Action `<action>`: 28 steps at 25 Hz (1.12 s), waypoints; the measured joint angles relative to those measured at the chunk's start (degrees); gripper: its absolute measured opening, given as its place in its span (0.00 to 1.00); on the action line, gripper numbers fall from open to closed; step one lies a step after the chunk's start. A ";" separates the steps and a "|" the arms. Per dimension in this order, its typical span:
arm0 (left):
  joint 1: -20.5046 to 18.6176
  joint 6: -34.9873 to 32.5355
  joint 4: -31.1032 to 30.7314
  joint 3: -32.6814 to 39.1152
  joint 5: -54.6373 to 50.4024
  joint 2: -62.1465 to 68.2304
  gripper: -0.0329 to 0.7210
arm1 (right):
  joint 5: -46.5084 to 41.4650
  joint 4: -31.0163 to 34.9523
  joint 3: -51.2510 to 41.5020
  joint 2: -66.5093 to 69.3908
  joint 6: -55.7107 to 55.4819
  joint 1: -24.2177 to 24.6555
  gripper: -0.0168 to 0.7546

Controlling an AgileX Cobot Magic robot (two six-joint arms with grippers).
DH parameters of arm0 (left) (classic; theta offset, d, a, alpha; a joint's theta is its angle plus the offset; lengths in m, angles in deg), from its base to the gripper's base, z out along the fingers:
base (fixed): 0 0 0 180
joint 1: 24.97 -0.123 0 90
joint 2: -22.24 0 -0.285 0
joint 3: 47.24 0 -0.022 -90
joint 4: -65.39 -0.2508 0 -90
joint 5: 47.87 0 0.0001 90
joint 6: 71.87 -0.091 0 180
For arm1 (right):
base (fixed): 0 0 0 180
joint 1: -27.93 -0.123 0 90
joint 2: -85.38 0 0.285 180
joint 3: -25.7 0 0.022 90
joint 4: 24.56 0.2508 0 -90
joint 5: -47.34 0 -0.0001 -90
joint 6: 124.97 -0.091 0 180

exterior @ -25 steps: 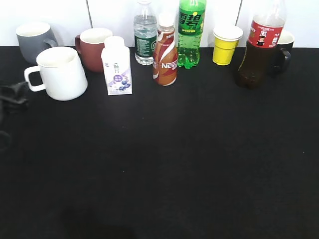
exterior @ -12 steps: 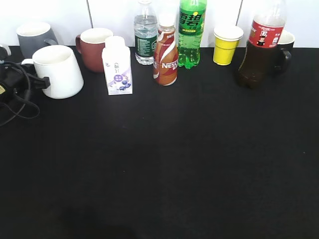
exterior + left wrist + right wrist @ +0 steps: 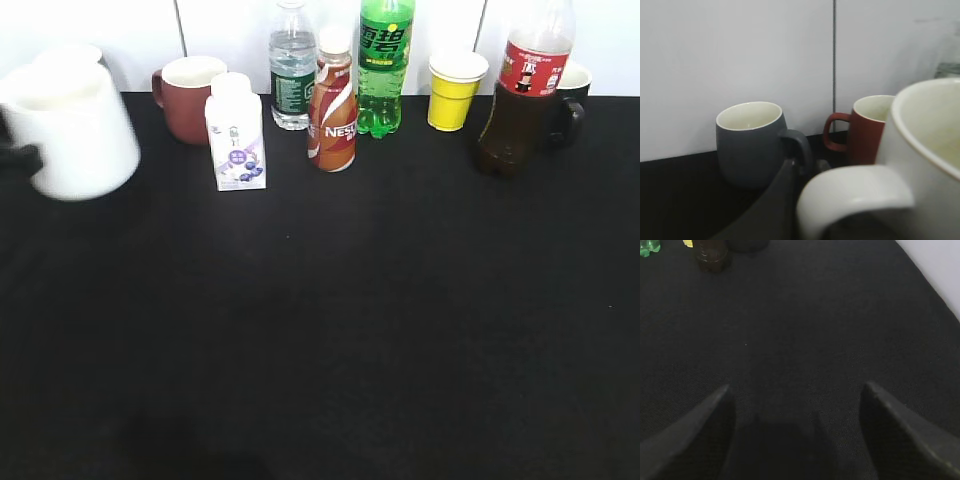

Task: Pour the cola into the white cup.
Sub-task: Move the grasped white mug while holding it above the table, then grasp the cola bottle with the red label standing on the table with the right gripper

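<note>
Your left tool [image 3: 18,160] is clamped on the white cup's [image 3: 70,135] handle, while your right tool [image 3: 796,430] hangs apart above the bench [image 3: 350,320].

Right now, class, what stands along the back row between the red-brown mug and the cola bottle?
In the exterior view, between the red-brown mug and the cola bottle: a milk carton, water bottle, Nescafe bottle, green soda bottle and yellow paper cup.
</note>
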 joint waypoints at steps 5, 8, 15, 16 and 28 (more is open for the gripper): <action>0.00 6.90 -11.59 6.56 -0.68 -5.62 0.12 | 0.14 0.53 0.16 0.00 0.00 0.00 0.78; 0.00 7.35 -13.31 6.56 -0.24 -5.62 0.12 | 15.36 0.71 2.12 1.66 0.00 0.00 0.78; 0.00 7.39 -13.31 6.56 -0.24 -5.62 0.12 | 75.05 0.48 -8.92 38.54 0.00 0.00 0.78; 0.00 7.39 -13.31 6.56 -0.24 -5.62 0.12 | 82.37 -0.42 -9.00 46.61 0.00 0.00 0.78; 0.00 7.39 -13.38 6.56 -0.24 -5.62 0.12 | 118.24 12.56 2.39 100.93 9.33 -14.35 0.78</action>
